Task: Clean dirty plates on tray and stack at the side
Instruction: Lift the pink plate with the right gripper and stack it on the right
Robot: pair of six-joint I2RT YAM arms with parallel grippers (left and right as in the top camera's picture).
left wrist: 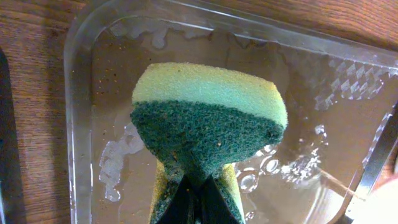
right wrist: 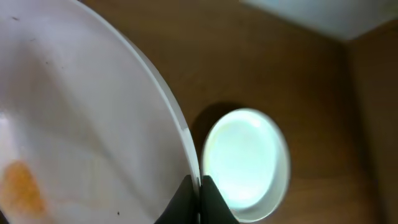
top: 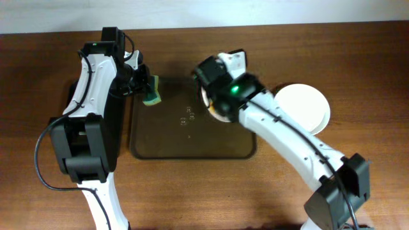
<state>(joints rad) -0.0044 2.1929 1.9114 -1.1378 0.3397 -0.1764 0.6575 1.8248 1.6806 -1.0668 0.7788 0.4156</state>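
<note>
Two plates can be seen. One plate (right wrist: 81, 112) is held by its rim in the right claw (right wrist: 199, 188), which is clenched tight on the edge. It has an orange smear (right wrist: 22, 186) at the lower left of the right wrist view. From above, this plate is mostly hidden under the right arm (top: 281, 131), over the upper right part of the brown tray (top: 192, 145). The other plate (top: 305, 105) is white and lies on the wooden table (top: 364, 64), right of the tray and apart from it — I cannot tell if another one lies under it. The left claw (left wrist: 196, 204) is clenched on a sponge (left wrist: 208, 118) — yellow with a rough green face — over the tray's upper left corner. Small water drops (top: 187, 116) sit near the middle of the tray.
</note>
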